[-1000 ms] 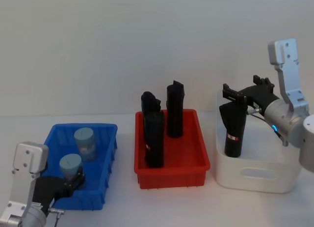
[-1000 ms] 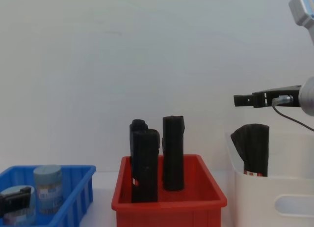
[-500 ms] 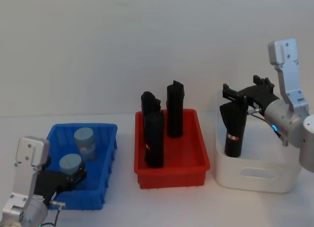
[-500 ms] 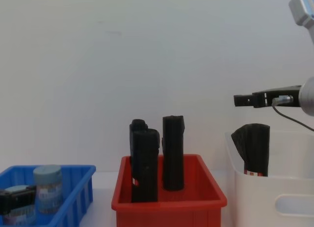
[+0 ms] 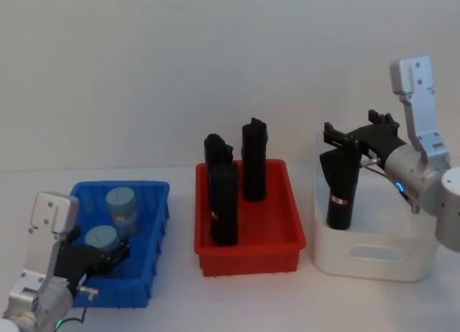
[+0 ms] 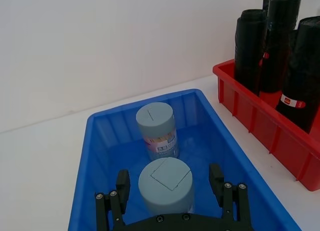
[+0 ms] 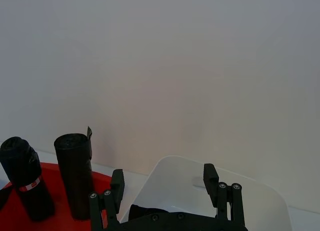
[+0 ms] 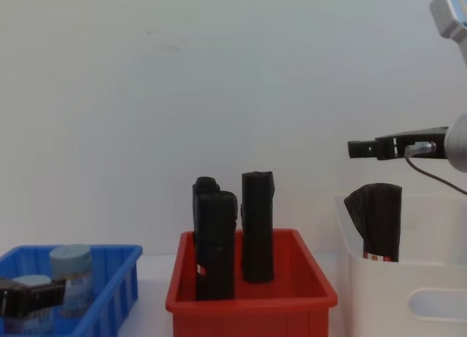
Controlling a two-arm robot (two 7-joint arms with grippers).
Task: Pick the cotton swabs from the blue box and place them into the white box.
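Two cotton swabs jars stand in the blue box [image 5: 159,228] [image 6: 100,156] [image 8: 109,286]. My left gripper [image 5: 106,251] [image 6: 169,183] [image 8: 29,299] is open, one finger on each side of the near jar [image 5: 101,237] [image 6: 166,183] with a small gap on both sides. Behind it stands the far jar [image 5: 120,205] [image 6: 157,130] [image 8: 71,268]. At the right is the white box [image 5: 381,256] [image 7: 225,191] [image 8: 408,300], holding a black roll [image 5: 339,185] [image 8: 379,220]. My right gripper [image 5: 352,131] [image 7: 164,178] [image 8: 355,148] hovers open just above that roll.
A red bin [image 5: 251,256] [image 6: 260,126] [image 8: 248,311] sits between the two boxes with three tall black rolls [image 5: 253,159] standing in it. A plain white wall closes off the back of the table.
My left arm has shifted slightly, its wrist edging toward the blue box while the fingers stay around the near jar. The right arm and the jars have not moved.
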